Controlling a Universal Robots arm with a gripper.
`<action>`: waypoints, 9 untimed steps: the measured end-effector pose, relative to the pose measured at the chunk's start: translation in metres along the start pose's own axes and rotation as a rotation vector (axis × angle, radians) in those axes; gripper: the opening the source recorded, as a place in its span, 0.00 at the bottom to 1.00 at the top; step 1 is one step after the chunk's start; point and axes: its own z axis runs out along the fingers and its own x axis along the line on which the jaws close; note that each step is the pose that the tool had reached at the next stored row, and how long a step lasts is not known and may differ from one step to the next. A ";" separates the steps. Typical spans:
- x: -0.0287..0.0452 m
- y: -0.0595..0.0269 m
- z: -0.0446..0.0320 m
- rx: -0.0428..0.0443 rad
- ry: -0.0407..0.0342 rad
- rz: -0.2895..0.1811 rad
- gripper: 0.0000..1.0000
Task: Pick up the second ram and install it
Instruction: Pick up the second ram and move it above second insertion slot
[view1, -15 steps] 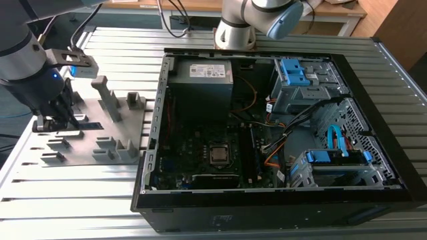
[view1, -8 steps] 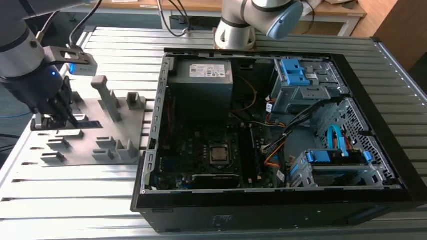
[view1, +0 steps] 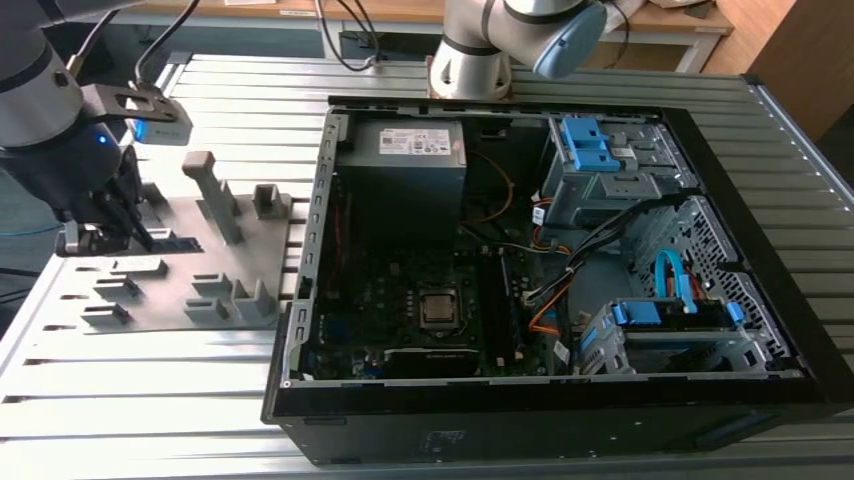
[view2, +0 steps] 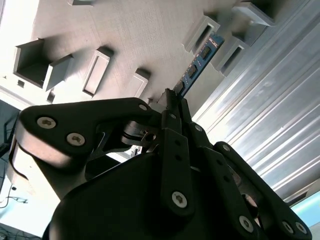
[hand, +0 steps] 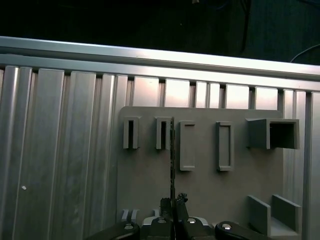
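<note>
My gripper (view1: 130, 238) hangs over the gray holder tray (view1: 174, 300) at the exterior view's left. It is shut on one end of the second ram (view1: 182, 241), a thin dark bluish stick with black chips. In the second wrist view the ram (view2: 201, 56) juts out from the black fingertips (view2: 172, 102), and its far end lies between two upright slot blocks of the tray (view2: 130, 30). The first wrist view has the ram (hand: 172, 155) edge-on as a thin dark line above the tray (hand: 210, 185), running from the gripper (hand: 173, 202). Whether the stick touches the tray I cannot tell.
An open computer case (view1: 747, 395) lies on the slatted metal table (view1: 134, 420) toward the exterior view's right, its motherboard (view1: 400, 290) exposed, with cables and blue drive bays. A second arm's base (view1: 474, 60) stands behind the case. Tall gray blocks (view1: 220, 205) rise from the tray.
</note>
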 end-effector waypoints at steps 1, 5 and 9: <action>-0.0001 0.0000 -0.0009 0.0001 -0.0002 0.000 0.14; -0.0003 0.0002 -0.0044 0.0001 -0.0011 0.000 0.14; -0.0005 0.0003 -0.0075 0.0001 -0.0019 0.000 0.14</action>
